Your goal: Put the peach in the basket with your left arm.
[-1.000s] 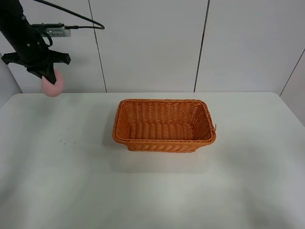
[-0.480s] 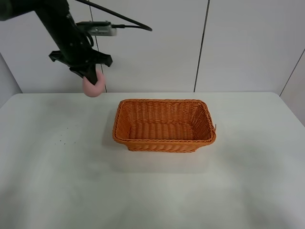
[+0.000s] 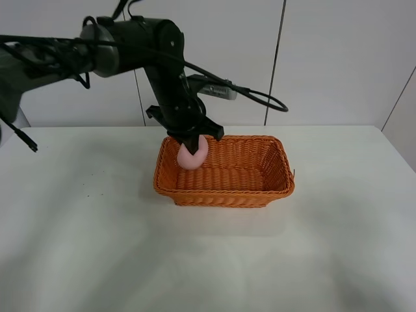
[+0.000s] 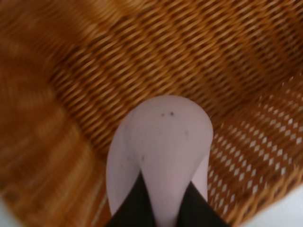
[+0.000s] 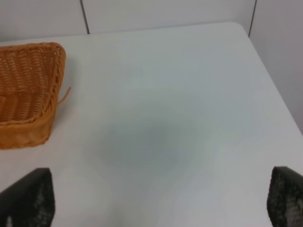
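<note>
The left hand (image 3: 193, 144) grips the peach (image 3: 192, 156), long axis roughly upright, above the basket's (image 3: 224, 192) left end; only the wrist view shows its crease; the right hand (image 5: 156, 198) is spread wide.

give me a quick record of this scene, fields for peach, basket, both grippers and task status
peach: pale pink, held at the left end of the basket in the high view, about rim level
basket: orange wicker, upright on the white table
left gripper: shut on the peach, reaching down from above
right gripper: open, fingers wide apart, above the table beside the basket
peach touching basket floor: cannot tell
task status: peach at the basket, not yet released
</note>
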Action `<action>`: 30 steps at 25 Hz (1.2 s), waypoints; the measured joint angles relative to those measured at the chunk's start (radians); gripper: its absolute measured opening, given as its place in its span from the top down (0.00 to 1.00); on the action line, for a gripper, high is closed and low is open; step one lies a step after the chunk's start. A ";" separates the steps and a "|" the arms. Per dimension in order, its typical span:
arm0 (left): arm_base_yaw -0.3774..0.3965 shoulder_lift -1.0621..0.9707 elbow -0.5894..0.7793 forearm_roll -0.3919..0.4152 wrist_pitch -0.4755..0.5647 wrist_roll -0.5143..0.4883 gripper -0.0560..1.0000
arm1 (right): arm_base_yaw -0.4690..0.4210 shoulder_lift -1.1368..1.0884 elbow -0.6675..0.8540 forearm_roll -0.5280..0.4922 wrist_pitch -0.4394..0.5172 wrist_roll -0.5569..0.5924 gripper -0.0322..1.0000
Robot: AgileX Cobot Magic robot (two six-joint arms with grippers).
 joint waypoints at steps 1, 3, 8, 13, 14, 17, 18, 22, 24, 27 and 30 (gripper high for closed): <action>-0.006 0.018 0.000 -0.005 -0.026 0.000 0.84 | 0.000 0.000 0.000 0.000 0.000 0.000 0.30; -0.017 0.053 0.000 -0.013 -0.087 0.000 0.84 | 0.000 0.000 0.000 0.000 0.000 0.000 0.30; -0.023 0.117 0.000 -0.016 -0.218 0.000 0.84 | 0.000 0.000 0.000 0.000 0.000 0.000 0.30; -0.023 0.137 0.000 -0.017 -0.248 0.007 0.83 | 0.000 0.000 0.000 0.000 0.000 0.000 0.30; -0.023 0.139 0.000 -0.023 -0.248 0.018 0.80 | 0.000 0.000 0.000 0.000 0.000 0.000 0.30; -0.023 0.144 0.000 -0.055 -0.245 0.043 0.55 | 0.000 0.000 0.000 0.000 0.000 0.000 0.30; -0.023 0.147 0.000 -0.060 -0.245 0.048 0.43 | 0.000 0.000 0.000 0.000 0.000 0.000 0.30; -0.023 0.150 0.000 -0.070 -0.234 0.051 0.17 | 0.000 0.000 0.000 0.000 0.000 0.000 0.30; -0.023 0.150 -0.011 -0.076 -0.206 0.052 0.15 | 0.000 0.000 0.000 0.000 0.000 0.000 0.30; -0.023 0.150 -0.075 -0.079 -0.110 0.052 0.13 | 0.000 0.000 0.000 0.000 0.000 0.000 0.30; -0.023 0.142 -0.191 -0.079 -0.012 0.052 0.13 | 0.000 0.000 0.000 0.000 0.000 0.000 0.30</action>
